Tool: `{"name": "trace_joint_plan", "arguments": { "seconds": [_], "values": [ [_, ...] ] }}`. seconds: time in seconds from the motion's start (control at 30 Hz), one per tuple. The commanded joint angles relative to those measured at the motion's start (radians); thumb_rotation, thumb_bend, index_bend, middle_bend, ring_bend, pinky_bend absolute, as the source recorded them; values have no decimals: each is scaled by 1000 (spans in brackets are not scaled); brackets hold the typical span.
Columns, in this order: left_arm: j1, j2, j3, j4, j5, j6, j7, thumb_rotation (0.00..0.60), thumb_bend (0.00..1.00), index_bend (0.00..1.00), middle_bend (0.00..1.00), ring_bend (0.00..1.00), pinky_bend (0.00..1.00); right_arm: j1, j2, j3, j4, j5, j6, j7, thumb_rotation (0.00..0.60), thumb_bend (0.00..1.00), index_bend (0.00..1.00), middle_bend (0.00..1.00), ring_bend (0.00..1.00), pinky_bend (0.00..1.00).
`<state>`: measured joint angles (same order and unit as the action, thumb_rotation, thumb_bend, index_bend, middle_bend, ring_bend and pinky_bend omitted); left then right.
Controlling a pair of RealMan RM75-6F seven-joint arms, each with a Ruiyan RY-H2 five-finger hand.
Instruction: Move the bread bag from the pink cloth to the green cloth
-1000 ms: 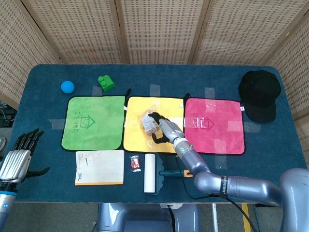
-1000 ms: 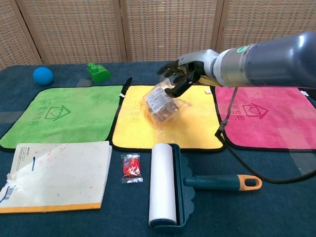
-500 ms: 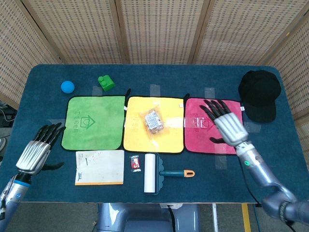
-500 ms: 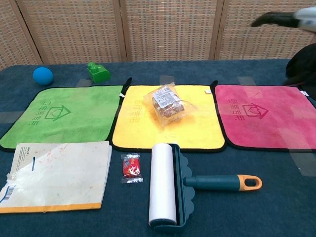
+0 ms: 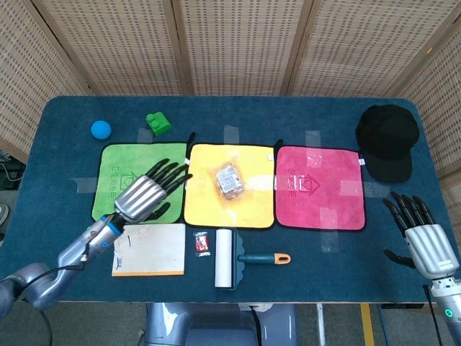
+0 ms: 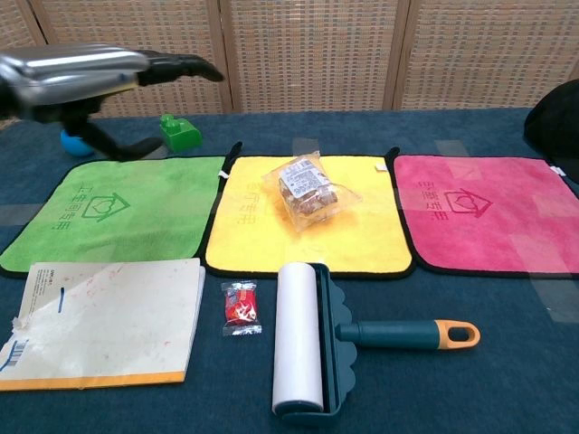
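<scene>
Above the right half of the green cloth (image 5: 139, 181), a left hand (image 5: 148, 194) with fingers spread and straight, holding nothing and pointing toward the yellow cloth (image 5: 230, 184); in the chest view seen high at the upper left (image 6: 86, 74), well clear of the table. At the table's near right corner, a right hand (image 5: 423, 241) likewise spread and empty, apart from every object. On the middle of the yellow cloth, one clear plastic bread bag (image 5: 227, 180), lying flat, not on the pink cloth (image 5: 319, 186). Three cloths in a row; one blue ball (image 5: 101, 129), one green toy block (image 5: 158, 123), one black cap (image 5: 387, 140), one white notebook (image 5: 148, 249), one small red sachet (image 5: 202, 243), one lint roller with teal handle (image 5: 235, 259). Half a second before: left hand off the table's left edge, now in over the green cloth; right hand over the pink cloth, now drawn back to the corner; bag unmoved.
</scene>
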<state>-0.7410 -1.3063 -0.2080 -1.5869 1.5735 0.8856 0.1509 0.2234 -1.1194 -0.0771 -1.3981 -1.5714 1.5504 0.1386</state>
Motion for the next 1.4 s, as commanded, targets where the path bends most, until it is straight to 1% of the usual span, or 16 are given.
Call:
{"name": "trace_joint_plan", "arguments": {
  "seconds": [0.03, 0.07, 0.23, 0.4, 0.47, 0.57, 0.63, 0.73, 0.83, 0.97, 1.13, 1.3, 1.4],
  "values": [
    [-113, -117, -42, 96, -30, -95, 8, 600, 983, 148, 0, 0, 0, -19, -7, -2, -4, -6, 13, -4, 600, 0, 0, 0, 0, 0],
    [-141, -147, -48, 125, -41, -116, 13, 600, 997, 157, 0, 0, 0, -26, -9, 1, -1, -6, 15, -4, 600, 0, 0, 0, 0, 0],
    [-260, -279, -81, 278, -114, -207, 58, 600, 1000, 206, 0, 0, 0, -45, -16, 16, 12, 2, 18, 10, 600, 0, 0, 0, 0, 0],
    [-340, -384, -99, 404, -178, -259, 58, 600, 1000, 241, 0, 1, 0, -55, -16, 32, 30, 13, 5, 28, 600, 0, 4, 0, 0, 0],
    [-371, -436, -102, 465, -201, -279, 39, 600, 1000, 251, 0, 18, 2, -58, -18, 40, 40, 21, -2, 45, 600, 0, 11, 0, 0, 0],
    [-400, -484, -96, 532, -205, -288, 17, 600, 1000, 265, 0, 67, 47, -61, -21, 47, 52, 29, -14, 65, 600, 0, 24, 0, 0, 0],
    [-437, -541, -82, 626, -193, -296, 17, 600, 1000, 271, 0, 88, 80, -65, -22, 54, 67, 36, -21, 84, 600, 0, 28, 0, 0, 0],
    [-464, -592, -95, 693, -227, -324, -18, 600, 1000, 272, 0, 93, 80, -70, -24, 60, 75, 34, -17, 95, 600, 0, 31, 0, 0, 0],
    [-499, -633, -101, 760, -260, -357, 1, 600, 1000, 270, 13, 100, 75, -77, -23, 67, 81, 31, -11, 106, 600, 0, 34, 0, 0, 0],
    [-525, -654, -115, 794, -322, -403, 22, 600, 1000, 336, 88, 155, 91, -83, -22, 77, 83, 28, -4, 116, 600, 0, 37, 0, 0, 0],
    [-529, -652, -111, 803, -368, -412, 54, 600, 1000, 423, 182, 238, 164, -87, -20, 83, 84, 27, -9, 121, 600, 0, 39, 0, 0, 0],
    [-519, -613, -96, 768, -404, -420, 89, 600, 1000, 502, 261, 308, 192, -90, -20, 89, 84, 23, -8, 123, 600, 0, 39, 0, 0, 0],
    [-508, -577, -88, 730, -438, -423, 115, 600, 1000, 534, 290, 337, 244, -92, -19, 92, 82, 21, -10, 122, 600, 0, 39, 0, 0, 0]
  ]
}}
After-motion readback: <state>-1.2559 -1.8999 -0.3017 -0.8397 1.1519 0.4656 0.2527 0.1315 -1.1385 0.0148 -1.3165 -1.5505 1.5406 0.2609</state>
